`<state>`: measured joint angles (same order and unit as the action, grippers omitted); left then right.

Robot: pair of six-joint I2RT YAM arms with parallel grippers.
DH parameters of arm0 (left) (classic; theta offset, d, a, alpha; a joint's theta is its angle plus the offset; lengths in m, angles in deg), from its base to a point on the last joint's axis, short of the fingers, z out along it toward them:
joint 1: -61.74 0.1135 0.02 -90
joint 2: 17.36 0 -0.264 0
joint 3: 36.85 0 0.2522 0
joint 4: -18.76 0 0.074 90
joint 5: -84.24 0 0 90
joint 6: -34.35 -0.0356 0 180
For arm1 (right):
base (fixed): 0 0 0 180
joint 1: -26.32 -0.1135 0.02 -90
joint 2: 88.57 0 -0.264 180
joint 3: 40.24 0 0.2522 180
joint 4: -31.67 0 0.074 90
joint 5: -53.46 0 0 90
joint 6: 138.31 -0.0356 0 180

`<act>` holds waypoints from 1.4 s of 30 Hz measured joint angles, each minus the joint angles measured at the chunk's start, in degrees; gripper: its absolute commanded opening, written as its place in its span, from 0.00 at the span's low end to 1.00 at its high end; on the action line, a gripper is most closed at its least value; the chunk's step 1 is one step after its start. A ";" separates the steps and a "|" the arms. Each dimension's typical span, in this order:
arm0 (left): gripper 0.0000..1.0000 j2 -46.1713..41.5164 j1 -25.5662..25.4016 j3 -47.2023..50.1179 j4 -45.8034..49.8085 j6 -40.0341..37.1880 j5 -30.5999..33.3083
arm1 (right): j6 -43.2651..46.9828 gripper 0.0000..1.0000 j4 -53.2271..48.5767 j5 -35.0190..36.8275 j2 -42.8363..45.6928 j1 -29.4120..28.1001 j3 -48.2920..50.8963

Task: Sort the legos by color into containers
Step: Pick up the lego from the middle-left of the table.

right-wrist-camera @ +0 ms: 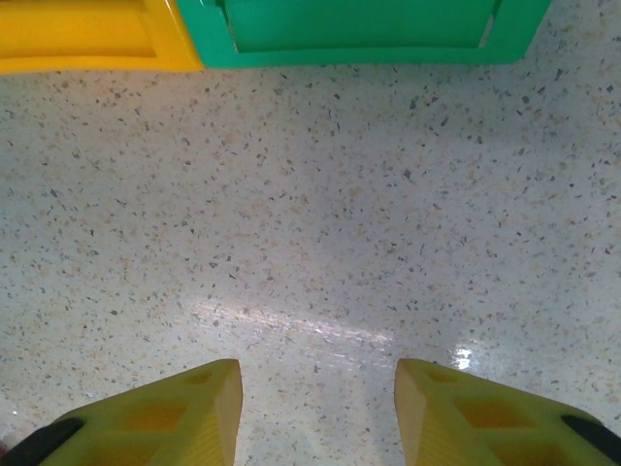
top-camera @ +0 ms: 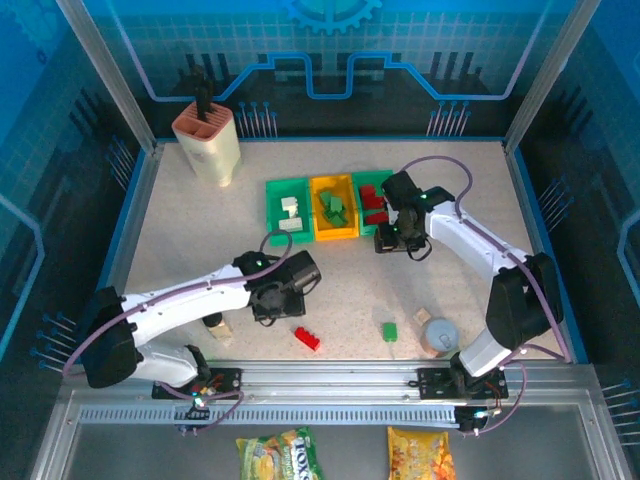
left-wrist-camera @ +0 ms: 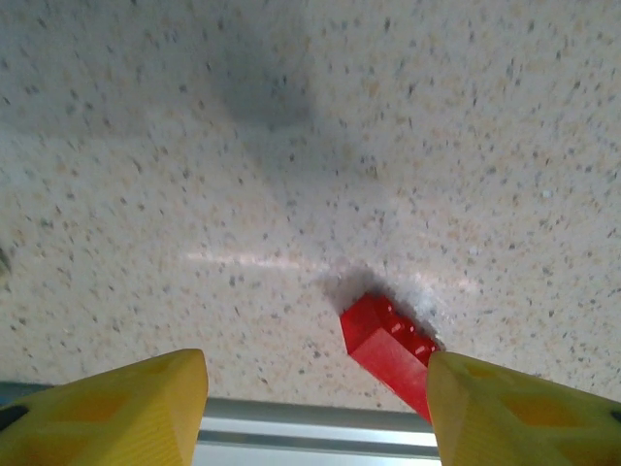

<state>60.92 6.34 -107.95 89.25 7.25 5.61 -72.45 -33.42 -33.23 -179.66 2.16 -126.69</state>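
Green bin (top-camera: 271, 212) with white legos (top-camera: 290, 205), yellow bin (top-camera: 336, 236) with green legos (top-camera: 333, 207)

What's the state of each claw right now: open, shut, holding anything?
Left claw: open, holding nothing; a red lego lies on the table below it.
Right claw: open, holding nothing, near the green bin.

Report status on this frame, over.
Left pincer open near red lego. Right pincer open, empty, facing green bin. Green lego loose. Nothing blocking.

Left claw (left-wrist-camera: 315, 379), right claw (right-wrist-camera: 318, 377): jaws apart.
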 measured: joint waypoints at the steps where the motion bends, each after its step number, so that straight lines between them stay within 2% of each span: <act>1: 0.63 0.28 -0.98 0.15 -0.17 1.75 -0.02 | 0.33 0.46 0.24 -0.44 0.11 0.28 0.09; 9: 0.69 4.59 -6.60 3.93 -5.64 13.44 -2.03 | 2.40 0.46 2.10 -3.15 2.29 2.45 3.28; 14: 0.70 7.52 -8.63 4.35 -9.81 16.87 -3.69 | 3.30 0.46 2.45 -4.44 3.45 3.58 4.39; 17: 0.65 8.85 -8.92 6.14 -14.08 18.47 -4.81 | 3.65 0.46 2.60 -4.98 4.11 3.89 4.50; 21: 0.53 10.38 -8.94 8.02 -17.73 19.98 -5.84 | 3.69 0.46 2.64 -5.35 4.74 3.98 4.57; 32: 0.28 10.84 -8.81 8.02 -19.58 19.74 -5.62 | 3.87 0.45 2.97 -5.49 5.07 4.00 5.62; 37: 0.24 10.84 -8.15 7.91 -19.61 18.12 -5.62 | 3.87 0.45 3.02 -5.42 5.73 4.00 6.10; 42: 0.23 11.54 -6.86 6.38 -19.12 15.67 -5.62 | 3.85 0.44 2.95 -5.11 7.21 4.20 7.85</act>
<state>72.46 -0.52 -101.57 70.12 22.92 0.00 -68.60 -30.47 -38.34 -172.44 6.35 -118.84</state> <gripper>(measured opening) 0.261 0.444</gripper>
